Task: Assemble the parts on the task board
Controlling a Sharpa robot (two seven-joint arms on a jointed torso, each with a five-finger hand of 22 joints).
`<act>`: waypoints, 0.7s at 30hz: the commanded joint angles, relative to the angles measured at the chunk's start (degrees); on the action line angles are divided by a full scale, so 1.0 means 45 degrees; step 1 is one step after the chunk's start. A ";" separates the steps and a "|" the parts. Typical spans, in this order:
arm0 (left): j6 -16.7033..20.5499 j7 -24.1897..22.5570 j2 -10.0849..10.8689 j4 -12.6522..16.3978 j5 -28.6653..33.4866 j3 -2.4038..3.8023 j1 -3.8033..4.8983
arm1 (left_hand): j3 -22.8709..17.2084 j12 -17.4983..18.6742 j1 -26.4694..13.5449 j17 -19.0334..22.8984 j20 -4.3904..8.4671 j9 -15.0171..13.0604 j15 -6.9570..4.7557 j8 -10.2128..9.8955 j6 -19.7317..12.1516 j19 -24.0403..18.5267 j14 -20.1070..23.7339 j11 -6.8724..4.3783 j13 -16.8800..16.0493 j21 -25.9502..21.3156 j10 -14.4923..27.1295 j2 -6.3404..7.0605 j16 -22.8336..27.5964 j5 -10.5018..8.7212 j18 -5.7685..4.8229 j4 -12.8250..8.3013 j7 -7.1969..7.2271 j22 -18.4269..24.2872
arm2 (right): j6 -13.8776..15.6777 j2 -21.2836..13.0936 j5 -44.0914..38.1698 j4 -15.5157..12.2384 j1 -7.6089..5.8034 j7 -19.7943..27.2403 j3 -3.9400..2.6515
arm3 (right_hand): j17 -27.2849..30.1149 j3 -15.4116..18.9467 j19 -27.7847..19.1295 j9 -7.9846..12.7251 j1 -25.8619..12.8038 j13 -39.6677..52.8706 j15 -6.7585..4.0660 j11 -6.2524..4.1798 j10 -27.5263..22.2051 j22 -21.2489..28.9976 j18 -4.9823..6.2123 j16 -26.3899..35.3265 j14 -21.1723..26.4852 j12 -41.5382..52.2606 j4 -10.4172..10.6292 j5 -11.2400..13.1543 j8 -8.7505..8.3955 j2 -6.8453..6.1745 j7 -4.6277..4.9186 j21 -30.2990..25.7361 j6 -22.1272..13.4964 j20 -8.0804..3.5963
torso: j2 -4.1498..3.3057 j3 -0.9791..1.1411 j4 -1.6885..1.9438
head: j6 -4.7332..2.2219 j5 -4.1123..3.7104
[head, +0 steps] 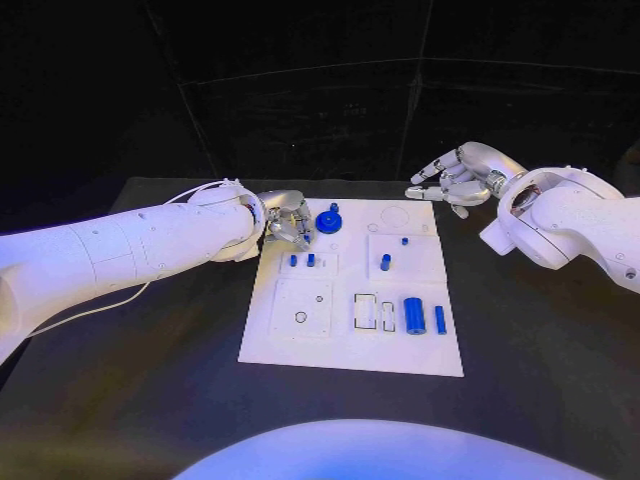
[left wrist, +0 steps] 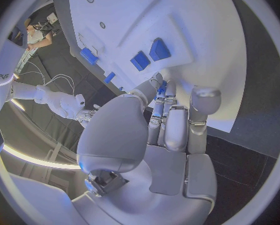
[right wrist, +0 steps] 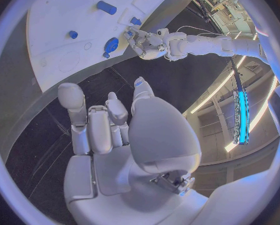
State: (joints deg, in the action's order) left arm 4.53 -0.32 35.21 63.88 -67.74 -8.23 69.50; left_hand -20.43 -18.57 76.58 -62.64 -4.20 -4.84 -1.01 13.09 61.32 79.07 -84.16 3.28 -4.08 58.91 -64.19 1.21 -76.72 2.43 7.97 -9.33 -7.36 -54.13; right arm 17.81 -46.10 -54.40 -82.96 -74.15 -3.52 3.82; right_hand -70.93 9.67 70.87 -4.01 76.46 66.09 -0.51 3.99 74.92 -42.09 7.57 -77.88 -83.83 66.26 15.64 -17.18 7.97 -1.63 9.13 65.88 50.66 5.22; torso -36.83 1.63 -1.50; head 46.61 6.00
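Progress looks partial to me. On the task board (head: pixel 352 345), the white plate in the middle of the head view, lying on the black worktop (head: pixel 551 360), a round blue part (head: pixel 329 219) sits near the upper left corner, two small blue pegs (head: pixel 301 260) stand side by side below it, another short blue piece (head: pixel 385 263) sits right of centre with a tiny one (head: pixel 404 241) above it, and a thick blue cylinder (head: pixel 414 315) and a slimmer blue bar (head: pixel 440 319) lie at the lower right. Just left of those two I see an empty rectangular outline (head: pixel 365 311), and the lower left panel shows a small open hole (head: pixel 301 318), so I judge several seats are not yet filled; whether the pieces already standing are fully home I cannot tell. My left hand (head: pixel 286 221) is at the board's upper left edge, just beside the round blue part, with its fingers (left wrist: pixel 166 116) curled down toward the plate; the left wrist view hints at something blue at the fingertips, but I cannot tell whether I have hold of anything. My right hand (head: pixel 462 177) hovers off the board's upper right corner, its fingers (right wrist: pixel 90 130) loosely bent and apart, holding nothing that I can see. As for writing, no label on the board or parts is legible; only a scrap of lettering shows at the left rim of the left wrist view, too cut off to read with confidence.
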 commanded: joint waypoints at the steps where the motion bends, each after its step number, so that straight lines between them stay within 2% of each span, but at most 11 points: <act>1: -0.0040 -0.0007 -0.0008 0.0030 -0.0040 -0.0002 0.0002 | -0.0112 0.0111 -0.0120 0.0024 -0.0022 0.0023 -0.0071 -0.0119 0.0035 0.0064 -0.0163 0.0050 0.0006 0.0062 -0.0068 0.0053 -0.0018 0.0062 -0.0153 -0.0022 -0.0021 -0.0019 | 0.0069 0.0015 0.0022 -0.0008 -0.0022 0.0101 -0.0007 | -0.0017 0.0059 0.0093 0.0006 0.0122 -0.0010 -0.0047 -0.0019 -0.0052 -0.0002 0.0162 0.0073 -0.0535 0.0075 0.0018 -0.0045 0.0083 -0.0007 -0.0023 -0.0069 -0.0043 0.0008 | 0.0002 0.0009 0.0005 | 0.0000 0.0000; 11: -0.0240 0.0248 -0.0022 -0.0034 -0.0037 -0.0002 0.0002 | -0.0137 0.0688 -0.0441 0.0257 -0.0146 0.0263 0.0132 -0.0725 -0.0690 -0.0061 -0.0086 0.0320 0.0117 -0.0067 0.0615 0.0409 0.0069 0.0062 -0.0156 -0.0069 -0.0224 0.0083 | 0.0069 0.0019 0.0022 -0.0003 -0.0022 0.0103 -0.0007 | -0.0017 0.0059 0.0093 0.0006 0.0122 -0.0010 -0.0047 -0.0019 -0.0052 -0.0002 0.0162 0.0073 -0.0535 0.0075 0.0018 -0.0045 0.0083 -0.0007 -0.0023 -0.0069 -0.0043 0.0008 | 0.0004 0.0005 0.0002 | 0.0006 0.0005; 21: -0.0321 0.0249 0.0003 -0.0017 -0.0035 -0.0002 0.0002 | -0.0168 0.0870 -0.0486 0.0336 -0.0214 0.0253 0.0205 -0.0835 -0.0732 -0.0113 -0.0055 0.0394 0.0100 -0.0119 0.0833 0.0488 0.0092 0.0066 -0.0146 -0.0111 -0.0271 0.0123 | 0.0071 -0.0005 0.0022 -0.0013 -0.0022 0.0097 -0.0007 | -0.0017 0.0059 0.0093 0.0006 0.0122 -0.0010 -0.0047 -0.0019 -0.0052 -0.0002 0.0162 0.0073 -0.0535 0.0075 0.0018 -0.0045 0.0083 -0.0007 -0.0023 -0.0069 -0.0043 0.0008 | 0.0004 0.0001 0.0003 | 0.0025 -0.0008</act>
State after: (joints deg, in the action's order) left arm 3.93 0.52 35.20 63.73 -67.75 -8.24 69.47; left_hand -20.90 -15.01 74.68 -61.19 -4.72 -3.70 -0.38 9.60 58.23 78.55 -83.95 5.02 -3.60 58.59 -60.80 3.11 -76.51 2.43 7.97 -9.80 -8.58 -53.66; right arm 17.81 -46.11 -54.40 -82.93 -74.15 -3.51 3.82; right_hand -70.93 9.67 70.87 -4.01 76.46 66.09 -0.51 3.99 74.92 -42.09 7.57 -77.88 -83.83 66.26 15.64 -17.18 7.97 -1.63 9.14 65.88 50.66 5.22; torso -36.82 1.65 -1.48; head 46.69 6.01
